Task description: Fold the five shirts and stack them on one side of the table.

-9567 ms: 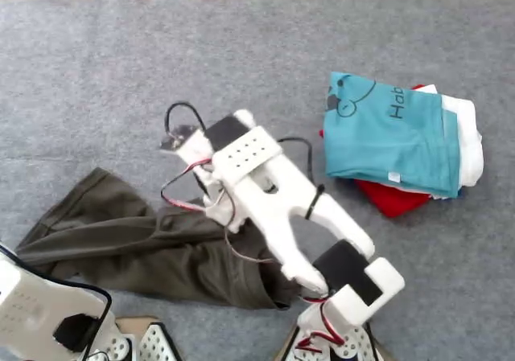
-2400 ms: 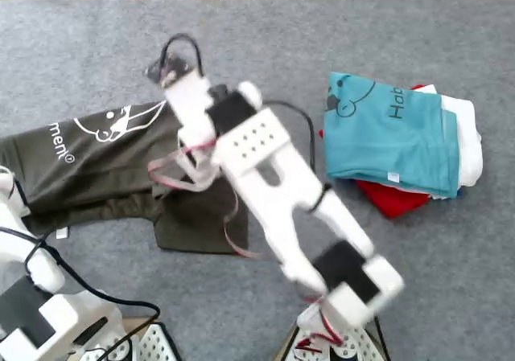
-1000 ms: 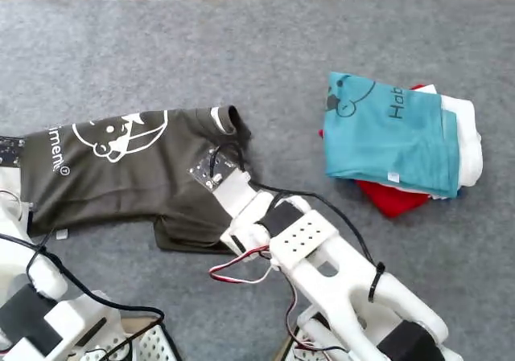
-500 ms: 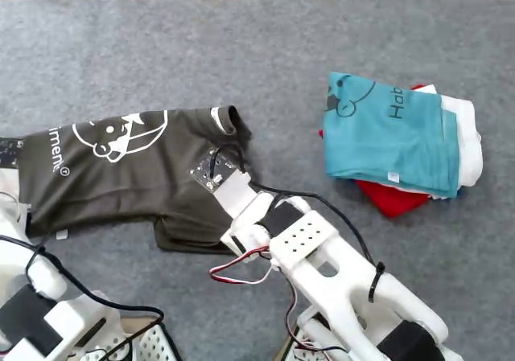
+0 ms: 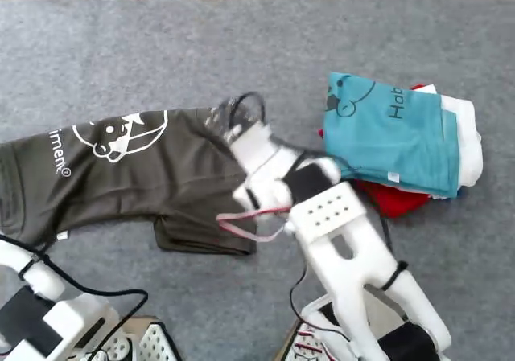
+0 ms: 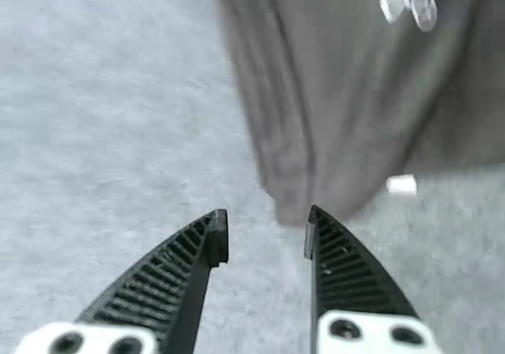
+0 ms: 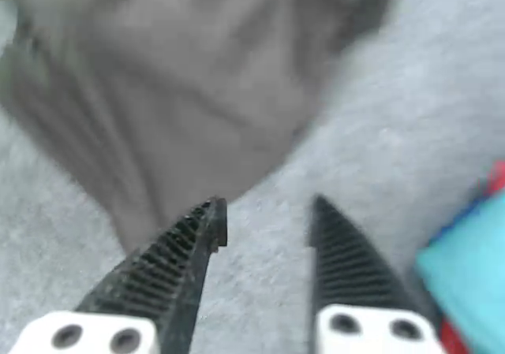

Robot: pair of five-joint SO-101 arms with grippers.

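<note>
High view, olive shirt (image 5: pixel 121 186) w/ white print, creased

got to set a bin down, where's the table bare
Bare: the far strip of table beyond the olive shirt and the folded stack, and the near right corner in front of the stack. Crowded: the middle, where the right arm lies between shirt and stack.

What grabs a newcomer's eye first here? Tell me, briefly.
A dark olive shirt with a white print lies across the left of the grey table. At the right sits a stack of folded shirts, a turquoise one on top. Between them the white right arm hangs over the olive shirt's edge, its gripper open.
</note>
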